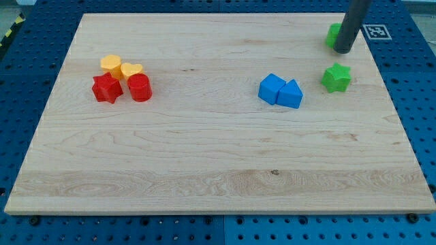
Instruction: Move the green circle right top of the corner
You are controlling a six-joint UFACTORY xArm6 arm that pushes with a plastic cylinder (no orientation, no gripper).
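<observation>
The green circular block already sits near the pale wooden board's top right corner, half hidden behind the dark rod, whose tip touches it. There is no claw. Little remains, seemingly a final nudge; the green star block lies just below.

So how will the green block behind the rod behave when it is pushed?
The green block, partly hidden behind my tip, looks like stiff plastic, so it probably slides without bending. It sits low on the smooth wooden board, so tipping seems unlikely.
</observation>
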